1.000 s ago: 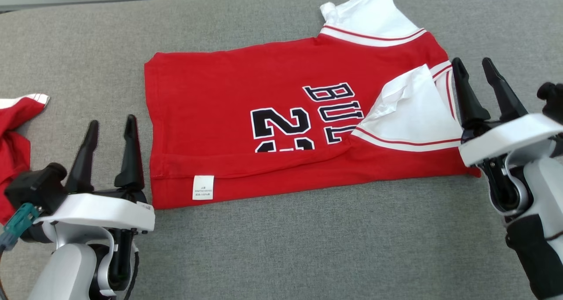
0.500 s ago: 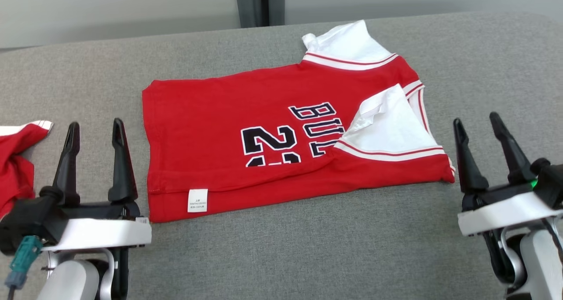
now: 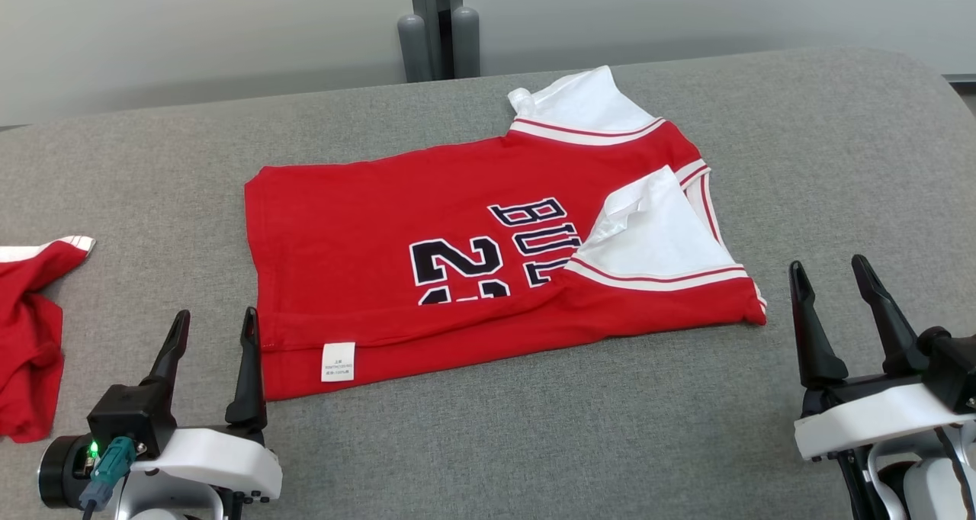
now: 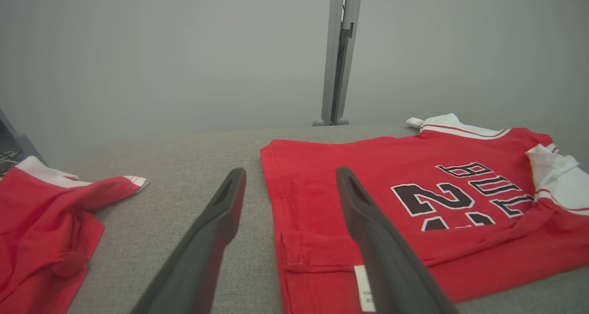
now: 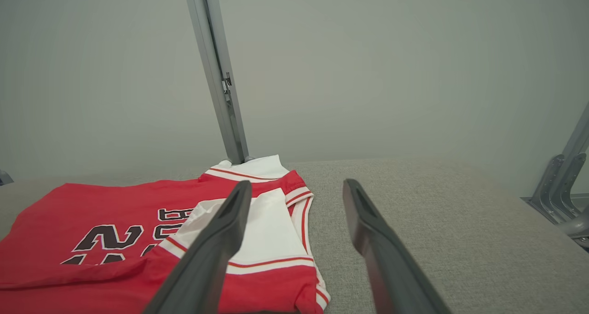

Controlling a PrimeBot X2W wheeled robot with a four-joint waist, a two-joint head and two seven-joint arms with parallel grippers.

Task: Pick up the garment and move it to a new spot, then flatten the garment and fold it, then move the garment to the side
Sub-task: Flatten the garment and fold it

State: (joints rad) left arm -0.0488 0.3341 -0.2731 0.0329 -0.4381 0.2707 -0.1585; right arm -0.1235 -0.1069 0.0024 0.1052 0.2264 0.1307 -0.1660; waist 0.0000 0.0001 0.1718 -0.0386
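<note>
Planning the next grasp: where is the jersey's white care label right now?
In the head view, the white care label sits on the near hem of the red jersey, at its left corner, just right of the open left gripper.

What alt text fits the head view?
A red jersey with white sleeves lies partly folded on a gray padded surface. The left tool and right tool stand open and empty at the lower corners; a second red garment lies crumpled at the left edge.
</note>
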